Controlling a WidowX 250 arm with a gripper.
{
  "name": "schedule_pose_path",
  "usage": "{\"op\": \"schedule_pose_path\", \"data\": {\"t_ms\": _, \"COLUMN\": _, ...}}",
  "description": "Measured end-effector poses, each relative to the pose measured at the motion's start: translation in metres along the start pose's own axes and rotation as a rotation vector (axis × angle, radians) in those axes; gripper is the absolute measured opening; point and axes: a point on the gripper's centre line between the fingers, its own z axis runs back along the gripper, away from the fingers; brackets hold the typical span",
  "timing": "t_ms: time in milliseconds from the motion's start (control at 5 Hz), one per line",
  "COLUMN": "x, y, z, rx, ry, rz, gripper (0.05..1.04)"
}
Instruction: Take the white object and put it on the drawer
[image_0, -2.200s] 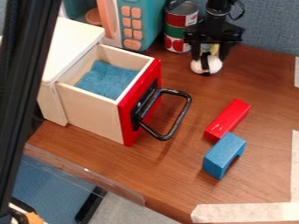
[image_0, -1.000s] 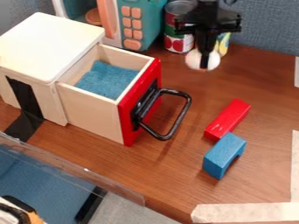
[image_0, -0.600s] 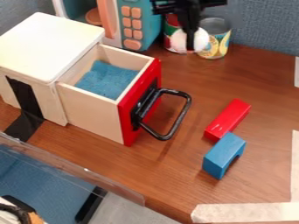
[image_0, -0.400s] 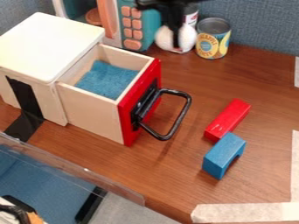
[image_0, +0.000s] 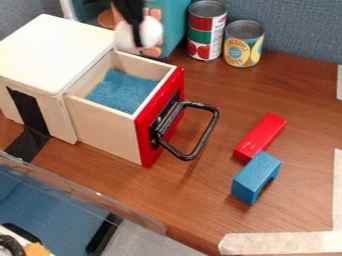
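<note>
Black two-fingered pincer (image_0: 138, 39) gripping a rounded white object (image_0: 153, 33), held high, presumably to clear the walls of the drawer. Just below the pincer, the pale wooden, red-fronted drawer (image_0: 100, 122) stands pulled out, its blue cloth lining (image_0: 123, 91) likely the landing spot. Right of the pincer, two cylindrical metal cans (image_0: 207, 31) stand on the brown wooden tabletop (image_0: 300, 105), apparently outside the task.

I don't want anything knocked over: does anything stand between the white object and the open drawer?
Nothing visible stands in between. The gripper holds the white object near the drawer's far wall; the red-and-green can stands farther right in view.
</note>
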Motion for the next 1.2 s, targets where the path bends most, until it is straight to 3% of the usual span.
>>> {"op": "schedule_pose_path", "data": {"t_ms": 400, "x": -0.013, "y": 0.022, "z": -0.012, "rx": -0.003, "ry": 0.057, "rz": -0.02, "gripper": 0.049}}
{"op": "schedule_pose_path", "data": {"t_ms": 600, "x": -0.02, "y": 0.031, "z": -0.026, "rx": -0.042, "ry": 0.081, "rz": -0.002, "gripper": 0.049}}
{"op": "schedule_pose_path", "data": {"t_ms": 1000, "x": -0.023, "y": 0.034, "z": -0.044, "rx": -0.047, "ry": 0.062, "rz": -0.014, "gripper": 0.067}}
{"op": "schedule_pose_path", "data": {"t_ms": 1200, "x": -0.022, "y": 0.032, "z": -0.045, "rx": -0.019, "ry": 0.05, "rz": -0.07, "gripper": 0.208}}
